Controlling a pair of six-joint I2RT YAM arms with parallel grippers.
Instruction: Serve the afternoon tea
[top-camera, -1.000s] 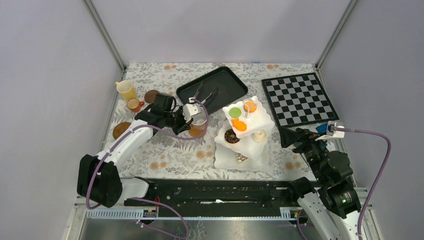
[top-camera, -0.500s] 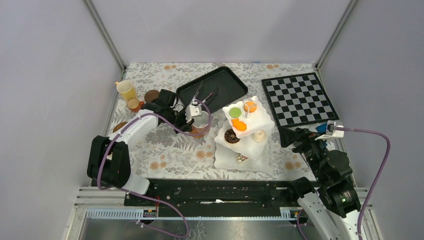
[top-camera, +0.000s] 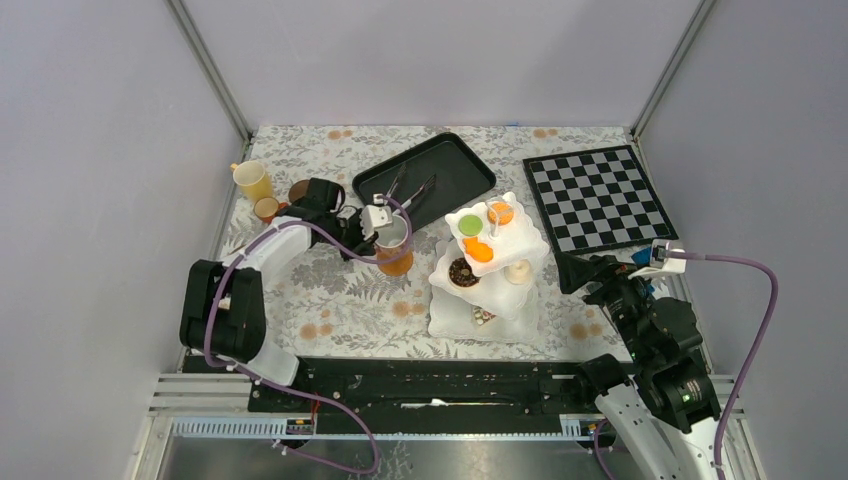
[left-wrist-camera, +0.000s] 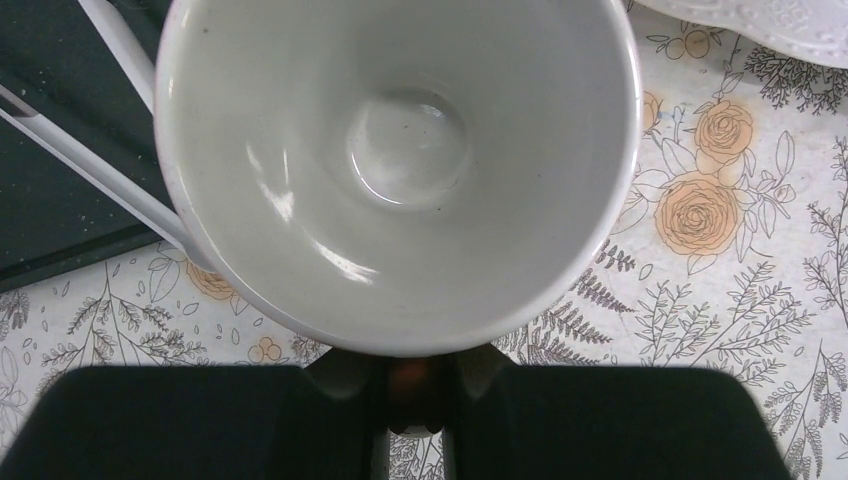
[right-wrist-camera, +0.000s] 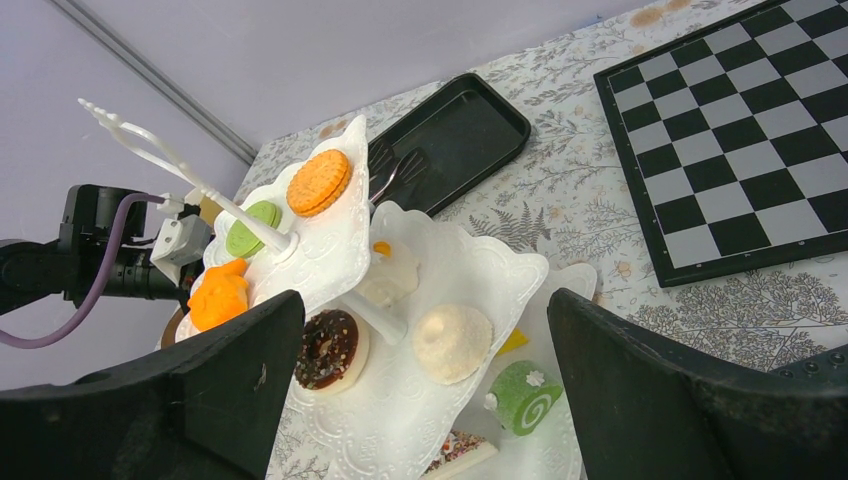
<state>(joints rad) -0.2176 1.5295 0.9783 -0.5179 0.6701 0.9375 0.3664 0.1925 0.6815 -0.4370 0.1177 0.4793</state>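
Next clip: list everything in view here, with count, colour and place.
tiered stand: one, white, centre-right
toy cakes: several, mixed colours, on all three tiers
tray: one, black, far centre
forks: two, silver, in tray
chessboard: one, black and white, far right
yellow cup: one, far left
small cup: one, orange-brown, beside yellow cup
saucer: one, brown, partly hidden, near small cup
white-lined cup: one, left of stand
tablecloth: one, floral, under everything
left tool: shut on white-lined cup
right tool: open, facing stand
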